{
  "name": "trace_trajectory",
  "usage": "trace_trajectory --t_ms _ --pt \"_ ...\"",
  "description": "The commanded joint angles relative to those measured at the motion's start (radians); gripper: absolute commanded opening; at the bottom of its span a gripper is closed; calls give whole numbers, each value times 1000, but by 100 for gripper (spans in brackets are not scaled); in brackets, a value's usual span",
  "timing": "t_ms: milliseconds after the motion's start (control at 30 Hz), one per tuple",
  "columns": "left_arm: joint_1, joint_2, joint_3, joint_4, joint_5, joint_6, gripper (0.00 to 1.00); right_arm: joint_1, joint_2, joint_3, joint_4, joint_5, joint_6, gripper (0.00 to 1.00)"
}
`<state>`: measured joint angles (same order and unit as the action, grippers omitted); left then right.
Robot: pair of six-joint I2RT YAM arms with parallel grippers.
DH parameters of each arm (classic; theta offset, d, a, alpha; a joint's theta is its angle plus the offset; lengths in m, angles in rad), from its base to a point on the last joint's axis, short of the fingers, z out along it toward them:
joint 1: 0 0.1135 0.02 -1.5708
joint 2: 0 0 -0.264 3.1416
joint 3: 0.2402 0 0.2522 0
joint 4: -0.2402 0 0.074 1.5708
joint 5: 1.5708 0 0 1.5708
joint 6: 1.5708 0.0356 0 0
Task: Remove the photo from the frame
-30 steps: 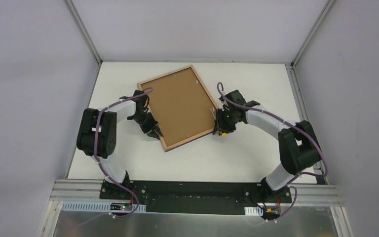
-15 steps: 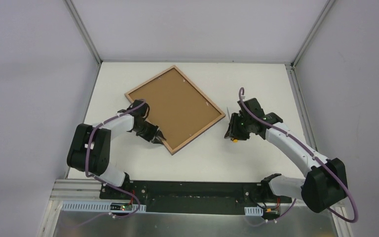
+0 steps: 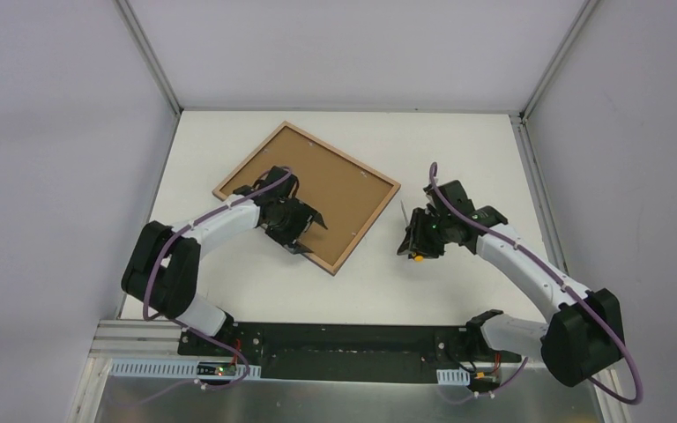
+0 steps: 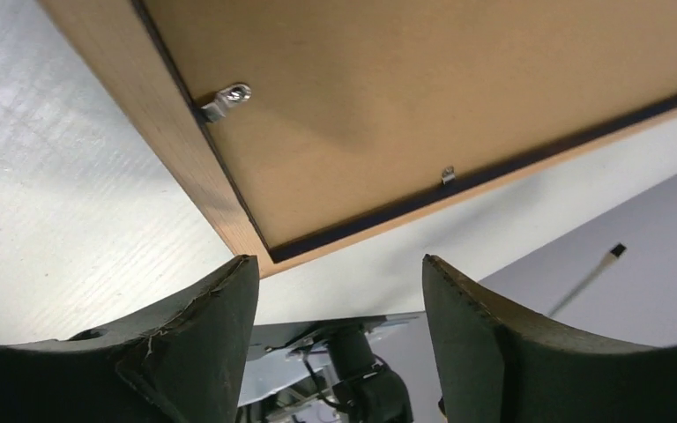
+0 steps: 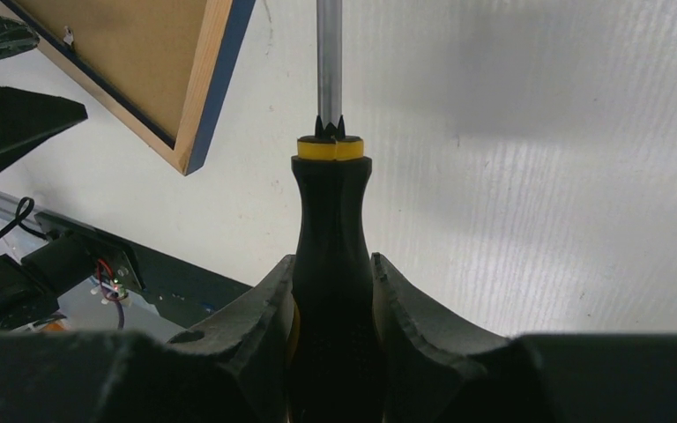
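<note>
The frame (image 3: 367,228) lies face down and askew on the white table (image 3: 458,141), left of centre, its brown backing board (image 3: 326,176) facing up. The left hand (image 3: 308,236) is over the frame's near edge, fingers spread wide with nothing between them, seemingly just above the board, though contact is hard to judge. The right hand (image 3: 416,240), just right of the frame and apart from it, grips the black, yellow-collared handle of a screwdriver (image 5: 332,203), and small metal clips (image 4: 225,100) sit along the board's rim.
</note>
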<state>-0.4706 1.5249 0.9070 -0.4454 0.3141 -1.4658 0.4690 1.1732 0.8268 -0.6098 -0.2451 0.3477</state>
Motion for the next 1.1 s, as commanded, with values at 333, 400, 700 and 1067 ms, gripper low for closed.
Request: trace_trajectory --t_ms 333,400,700,1067 --pt "3 -117 158 -163 -321 1152 78 5 61 22 53 -119 22 0" --pt "1 -108 154 -149 -385 1317 79 7 73 28 47 -121 21 0" --pt "-48 -147 34 10 -118 1789 77 7 86 45 28 -122 10 0" --pt "-291 -69 14 162 -22 1792 75 8 -9 -15 31 -102 38 0"
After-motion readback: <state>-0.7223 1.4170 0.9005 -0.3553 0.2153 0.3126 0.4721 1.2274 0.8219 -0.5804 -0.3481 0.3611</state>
